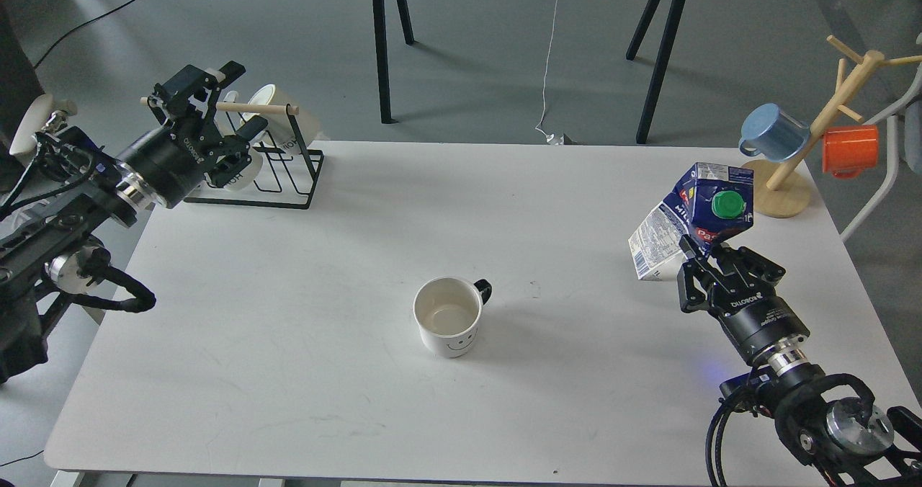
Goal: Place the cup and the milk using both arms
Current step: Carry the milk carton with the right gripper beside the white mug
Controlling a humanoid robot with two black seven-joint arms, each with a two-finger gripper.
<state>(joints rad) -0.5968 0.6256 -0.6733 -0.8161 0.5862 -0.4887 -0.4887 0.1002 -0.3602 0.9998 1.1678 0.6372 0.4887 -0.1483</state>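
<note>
A white cup (449,317) with a smiley face and a black handle stands upright near the middle of the white table (288,314). My right gripper (709,255) is shut on the lower part of a blue and white milk carton (695,217) with a green cap. The carton is tilted and held above the table's right side. My left gripper (243,95) is open and empty at the far left corner, beside the wooden bar of a black wire rack (288,177), far from the cup.
The wire rack holds white mugs (284,112) at the back left. A wooden mug tree (807,155) with a blue mug (774,132) and an orange mug (851,150) stands at the back right corner, close behind the carton.
</note>
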